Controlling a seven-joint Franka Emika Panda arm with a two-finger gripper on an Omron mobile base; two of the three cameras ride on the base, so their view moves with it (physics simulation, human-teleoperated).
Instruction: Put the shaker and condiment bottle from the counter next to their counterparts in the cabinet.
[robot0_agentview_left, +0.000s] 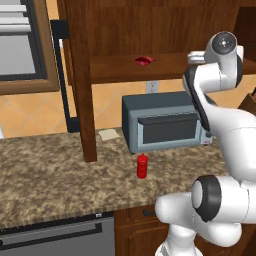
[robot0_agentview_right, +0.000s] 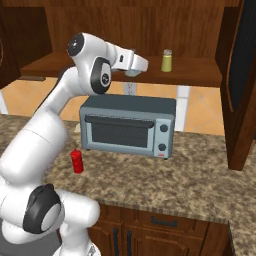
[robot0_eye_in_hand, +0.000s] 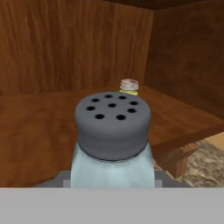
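Nearest to the hand camera, the shaker (robot0_eye_in_hand: 112, 144) is seen very close: a pale blue-grey body under a grey cap with small holes. It is held upright in the gripper (robot0_eye_in_hand: 112, 181), which is clenched on its lower body, the finger tips being mostly hidden behind it. Beyond the cap, the yellow-green shaker (robot0_eye_in_hand: 129, 86) stands further in on the plank shelf of the cabinet (robot0_eye_in_hand: 39, 127), apart from the held one.

In the right base view the arm is stretched up to the shelf, and the yellow-green shaker (robot0_agentview_right: 167, 60) is seen to the right of the hand. The small flattish red item (robot0_agentview_left: 144, 61) lies on the same shelf, further to the left. The condiment bottle (robot0_agentview_left: 142, 166) is not yet taken; it stands upright on the counter (robot0_agentview_left: 45, 175), in front of the grey toaster oven (robot0_agentview_left: 165, 122).

The shaker is judged to be light and rigid, with smooth round sides (probably a little slippery), so a hold across the body below the cap seems suitable. The red bottle is judged to be light and somewhat soft, and it should be taken at the wider body, not at the narrow neck, because it may tip easily.
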